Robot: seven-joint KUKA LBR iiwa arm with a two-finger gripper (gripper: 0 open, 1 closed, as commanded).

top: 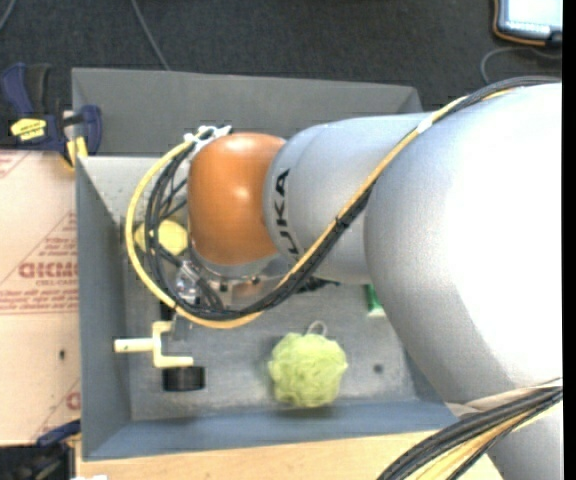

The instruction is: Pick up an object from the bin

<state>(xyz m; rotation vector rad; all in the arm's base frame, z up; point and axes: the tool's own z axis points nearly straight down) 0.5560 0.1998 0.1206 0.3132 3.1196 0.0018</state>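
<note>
Nearest us, along the near wall of the bin (pixel 103 268), lie a pale green mesh puff (pixel 308 368) toward the right and a small black cylinder (pixel 180 378) toward the left corner. Just beyond the cylinder sits a cream T-shaped piece (pixel 146 346). Its long bar runs left to right, parallel with the near wall, and its crossbar end is touching or just beside the gripper (pixel 176 330). We judge this piece the likeliest pick, as it lies immediately left of the claw. We cannot tell whether the claw is apart or together, because the orange cover (pixel 230 200) sits over it. Farther back, a yellow thing (pixel 171 236) rests near the left wall. The arm (pixel 448 248) reaches in from the right, its wrist pointing steeply down.
</note>
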